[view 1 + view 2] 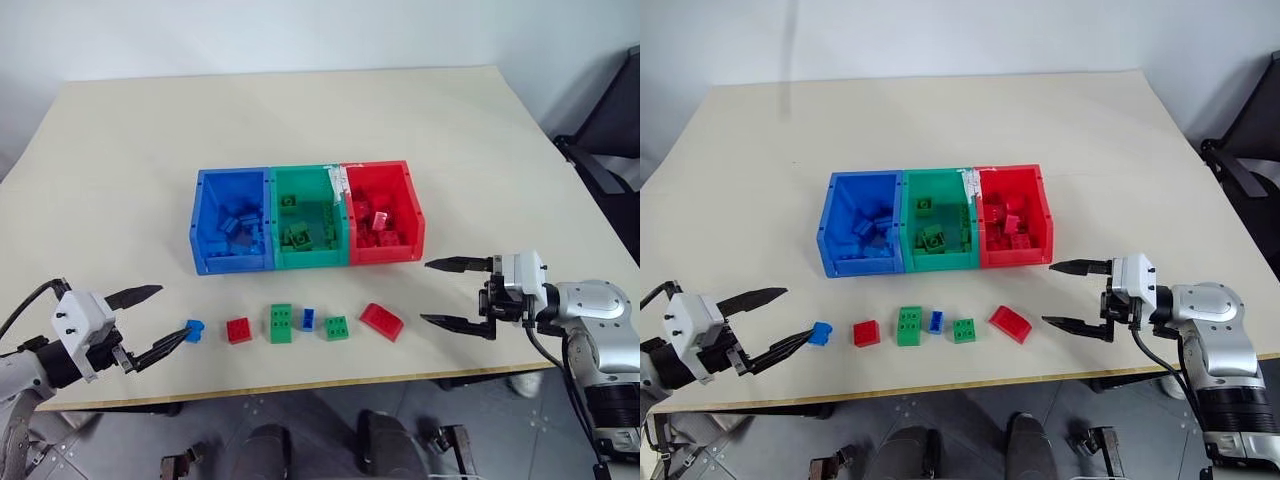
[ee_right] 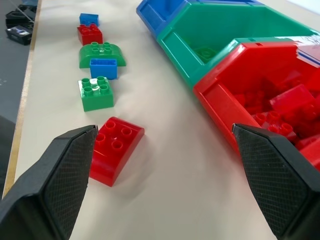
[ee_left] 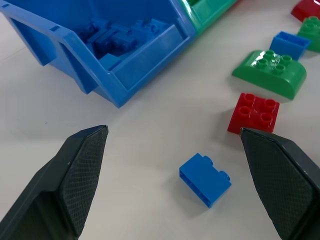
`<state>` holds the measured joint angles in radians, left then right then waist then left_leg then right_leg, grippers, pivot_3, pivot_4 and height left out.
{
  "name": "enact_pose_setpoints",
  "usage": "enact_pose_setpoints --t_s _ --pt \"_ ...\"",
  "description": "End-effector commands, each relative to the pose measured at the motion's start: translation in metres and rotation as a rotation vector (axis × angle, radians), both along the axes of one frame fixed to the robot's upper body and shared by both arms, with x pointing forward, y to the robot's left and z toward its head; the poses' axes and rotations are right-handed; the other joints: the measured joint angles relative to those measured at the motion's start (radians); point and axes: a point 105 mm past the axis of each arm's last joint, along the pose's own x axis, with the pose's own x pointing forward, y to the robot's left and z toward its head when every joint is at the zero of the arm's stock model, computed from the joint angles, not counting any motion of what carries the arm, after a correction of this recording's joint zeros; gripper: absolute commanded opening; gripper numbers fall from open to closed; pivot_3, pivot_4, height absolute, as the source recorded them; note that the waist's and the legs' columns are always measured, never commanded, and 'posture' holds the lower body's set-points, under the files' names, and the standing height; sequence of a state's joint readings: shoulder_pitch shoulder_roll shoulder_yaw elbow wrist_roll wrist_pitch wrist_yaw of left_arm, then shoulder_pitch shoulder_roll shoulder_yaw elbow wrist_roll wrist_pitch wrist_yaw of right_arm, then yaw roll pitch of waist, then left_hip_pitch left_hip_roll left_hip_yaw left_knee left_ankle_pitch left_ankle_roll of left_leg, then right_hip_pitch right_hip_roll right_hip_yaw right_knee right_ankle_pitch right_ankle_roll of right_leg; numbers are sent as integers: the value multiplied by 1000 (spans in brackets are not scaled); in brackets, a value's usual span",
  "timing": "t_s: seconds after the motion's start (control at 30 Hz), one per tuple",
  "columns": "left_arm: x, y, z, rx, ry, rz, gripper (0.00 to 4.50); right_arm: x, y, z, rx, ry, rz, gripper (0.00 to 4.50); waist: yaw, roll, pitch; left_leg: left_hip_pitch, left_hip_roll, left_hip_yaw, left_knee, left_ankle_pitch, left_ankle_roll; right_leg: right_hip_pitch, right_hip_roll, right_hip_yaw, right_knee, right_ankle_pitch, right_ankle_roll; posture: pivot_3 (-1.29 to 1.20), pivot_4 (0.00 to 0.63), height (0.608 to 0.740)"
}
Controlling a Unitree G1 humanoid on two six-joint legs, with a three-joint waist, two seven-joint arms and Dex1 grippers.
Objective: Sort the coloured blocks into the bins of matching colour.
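A pale table [image 1: 300, 120] carries everything. Joined side by side near its middle stand the blue bin [image 1: 232, 235], the green bin [image 1: 308, 230] and the red bin [image 1: 384, 213], each already holding bricks of its own colour (a strip of pale tape crosses the wall between green and red).

The left gripper [image 1: 160, 322] hovers over the near edge with its jaws spread wide and nothing between them; the blue bin lies ahead of it and off to its far side. The right gripper [image 1: 458, 294] points inward from the opposite end, jaws likewise wide apart and empty, with the red bin just beyond its farther finger.

Between the two grippers a row of loose bricks lies in front of the bins. Nearest the right gripper is the red sloped wedge [image 2: 115, 150], just off its nearer finger. Farther along come a small green brick [image 2: 97, 93], a small blue brick [image 2: 103, 68] and a larger green brick [image 2: 102, 54] with rounded ends. Then, close to the left gripper, a red square brick [image 3: 254, 114] sits just beyond its fingertips, and a blue brick [image 3: 205, 179] lies on the table just off the tip of its nearer finger.
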<state>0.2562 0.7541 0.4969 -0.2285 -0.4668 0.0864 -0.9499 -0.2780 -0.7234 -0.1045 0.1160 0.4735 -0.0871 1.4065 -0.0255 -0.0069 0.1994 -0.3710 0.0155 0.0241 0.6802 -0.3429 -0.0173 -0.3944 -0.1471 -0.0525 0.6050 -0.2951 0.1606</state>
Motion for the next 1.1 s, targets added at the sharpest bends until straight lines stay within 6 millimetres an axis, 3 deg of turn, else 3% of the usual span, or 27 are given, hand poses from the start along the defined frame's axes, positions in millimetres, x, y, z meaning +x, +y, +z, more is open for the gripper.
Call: enact_pose_setpoints --t_s 0.03,0.13,0.3,0.37,0.47,0.7,0.9,1.0,1.1 --pt "3 -7 6 20 -31 -39 4488 -3 6 5 16 -32 21 4500 1 0 0 0 0 0 0 0 0 0 0 0 0 0 0 0 150 740" --pt "6 -22 6 0 -19 -105 4488 -8 -10 5 5 0 -36 4500 9 0 0 0 0 0 0 0 0 0 0 0 0 0 0 0 150 740" --pt "-5 -81 -3 -39 75 -400 4488 -25 -46 -1 -69 80 -143 4500 33 0 0 -1 -1 0 1 -1 1 0 -1 0 0 0 0 0 150 740" --pt "-9 -100 -4 -23 73 -488 4488 -30 -48 -4 -87 101 -153 4500 33 0 0 0 -1 0 1 -2 1 1 -1 0 -1 0 0 0 150 740" --pt "-13 -118 -10 41 60 -586 4488 -32 -28 -8 -81 119 -133 4500 24 1 0 1 0 1 1 -1 0 1 1 0 0 0 0 0 150 740" --pt "-14 -112 -17 45 56 -555 4488 -15 28 -28 -124 227 -240 4500 24 1 0 1 1 2 2 -1 -1 0 1 1 1 0 0 0 150 740" --pt "-20 -101 -17 50 47 -499 4488 -4 43 -54 -213 229 -320 4500 34 1 0 -1 0 0 2 -1 1 0 1 0 0 0 0 0 150 740" --pt "-23 -97 -14 56 42 -477 4500 0 42 -57 -219 223 -357 3898 28 -2 -2 0 0 0 2 -2 1 0 1 0 0 0 0 0 150 740" --pt "-20 -94 -11 52 21 -453 4500 -4 42 -55 -223 206 -330 2872 28 -2 -2 1 0 0 2 -2 1 1 1 0 0 0 0 0 150 740"
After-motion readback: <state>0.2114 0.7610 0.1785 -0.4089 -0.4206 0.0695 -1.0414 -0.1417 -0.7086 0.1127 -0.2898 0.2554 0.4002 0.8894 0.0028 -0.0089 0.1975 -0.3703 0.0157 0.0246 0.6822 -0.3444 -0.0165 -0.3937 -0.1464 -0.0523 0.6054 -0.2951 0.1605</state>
